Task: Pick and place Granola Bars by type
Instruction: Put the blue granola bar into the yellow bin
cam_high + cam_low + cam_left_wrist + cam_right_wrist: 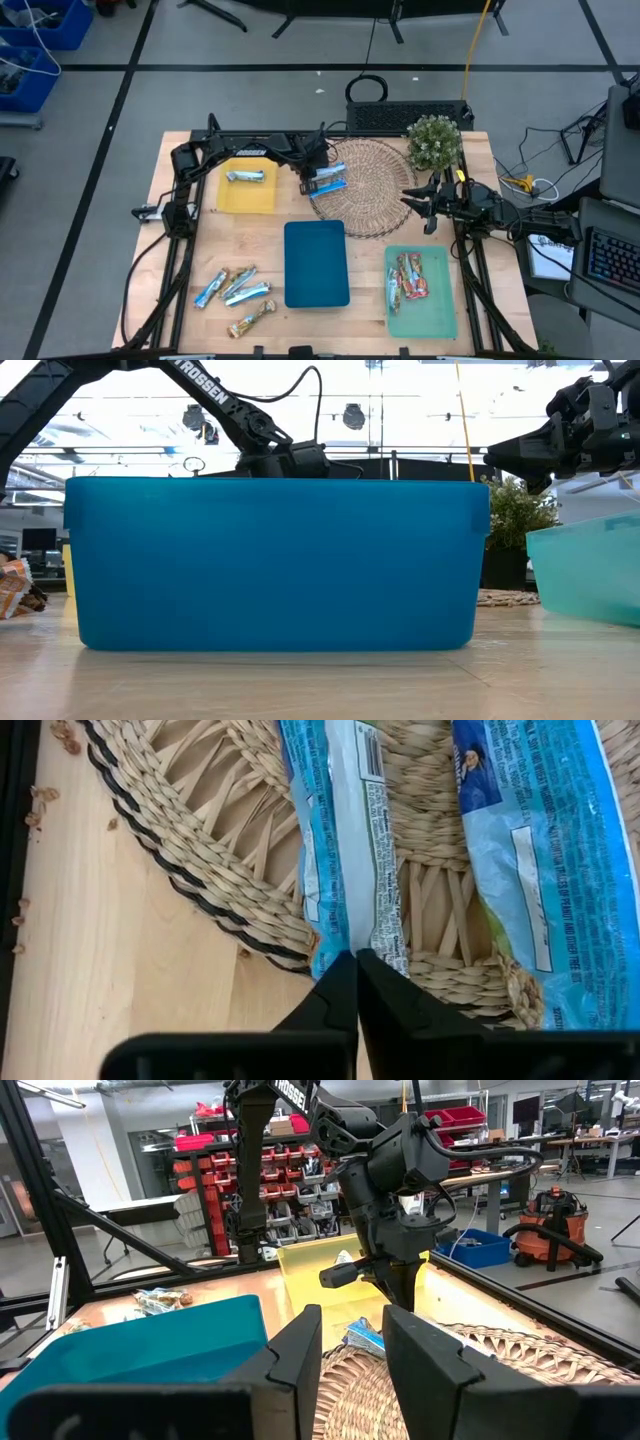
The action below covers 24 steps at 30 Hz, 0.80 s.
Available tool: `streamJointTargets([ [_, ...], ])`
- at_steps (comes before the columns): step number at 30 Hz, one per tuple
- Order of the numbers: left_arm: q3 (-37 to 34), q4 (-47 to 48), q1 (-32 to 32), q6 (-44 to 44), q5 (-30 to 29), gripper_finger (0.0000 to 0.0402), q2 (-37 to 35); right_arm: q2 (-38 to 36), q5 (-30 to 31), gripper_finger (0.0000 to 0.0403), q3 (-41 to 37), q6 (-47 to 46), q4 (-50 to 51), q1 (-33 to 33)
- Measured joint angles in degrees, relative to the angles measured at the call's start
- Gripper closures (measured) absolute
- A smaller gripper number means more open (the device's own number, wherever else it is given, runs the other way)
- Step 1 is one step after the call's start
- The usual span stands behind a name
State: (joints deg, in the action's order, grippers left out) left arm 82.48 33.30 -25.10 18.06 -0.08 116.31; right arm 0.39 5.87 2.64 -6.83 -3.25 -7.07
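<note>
Two blue-and-silver granola bars point(335, 830) point(540, 870) lie side by side on the round wicker mat point(375, 180). My left gripper point(355, 982) is shut at the near end of one bar, at the mat's left rim point(318, 180). One more blue-and-silver bar point(245, 176) lies in the yellow tray point(246, 200). Red bars point(410, 278) lie in the green tray point(420, 315). Several loose bars point(235, 290) rest on the table at the near left. My right gripper point(350, 1345) waits open at the table's right edge point(425, 205). My left gripper pinches the end seam point(345, 942) of the left blue-and-silver bar between its two fingertips. The fingers slant down onto it from the table's left and lie along the bar. The bar lies flat on the wicker mat.
A blue tray point(316, 263) stands at the middle near side and fills the low view point(275, 560). A potted plant point(434, 142) stands at the far right, beside the mat. Crumbs point(35, 805) lie on the wood by the mat.
</note>
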Motion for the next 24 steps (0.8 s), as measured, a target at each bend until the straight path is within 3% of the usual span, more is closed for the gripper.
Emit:
streamJointTargets([
  [7,0.0,-0.2,0.4,-0.4,-2.9,0.0398,0.0,0.0,0.0,0.0303,0.0,0.0,0.0,0.0],
  [24,0.0,-6.6,1.6,-0.4,-2.9,0.0400,-0.2,0.0,0.0,0.0303,0.0,0.0,0.0,0.0],
])
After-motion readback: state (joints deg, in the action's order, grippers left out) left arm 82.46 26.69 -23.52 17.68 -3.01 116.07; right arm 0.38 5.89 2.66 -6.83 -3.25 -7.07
